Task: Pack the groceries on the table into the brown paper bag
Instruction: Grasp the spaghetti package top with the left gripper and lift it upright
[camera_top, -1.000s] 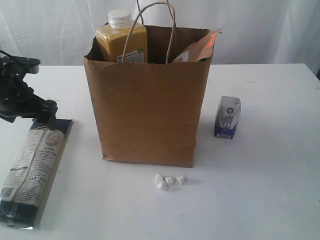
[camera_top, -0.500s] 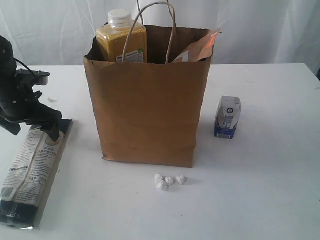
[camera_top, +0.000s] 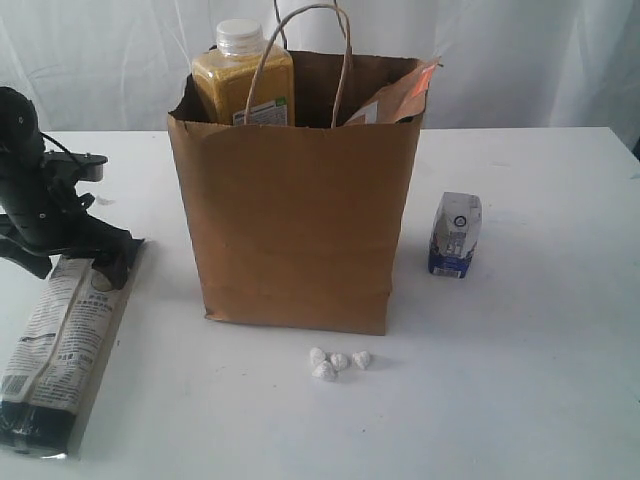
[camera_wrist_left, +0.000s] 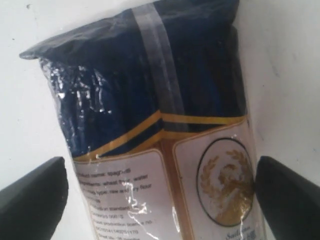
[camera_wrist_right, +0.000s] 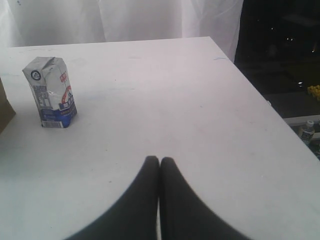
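Left claw (camera_wrist_left: 160, 200) spread wide astride noodle packet (camera_wrist_left: 150, 100), right claw (camera_wrist_right: 159, 165) closed, bag (camera_top: 295, 220) holding bottle (camera_top: 243, 75), pouch (camera_top: 400, 98)

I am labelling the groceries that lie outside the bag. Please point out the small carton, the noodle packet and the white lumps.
small blue-white carton (camera_top: 456, 235): exterior view, on its front face.
long noodle packet (camera_top: 65, 340): exterior view, on the middle of its printed label.
tiny white lumps (camera_top: 340, 361): exterior view, on a middle lump of the cluster.

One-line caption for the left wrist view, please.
Left gripper, jaws open, straddling the dark end of the long noodle packet on the white table.
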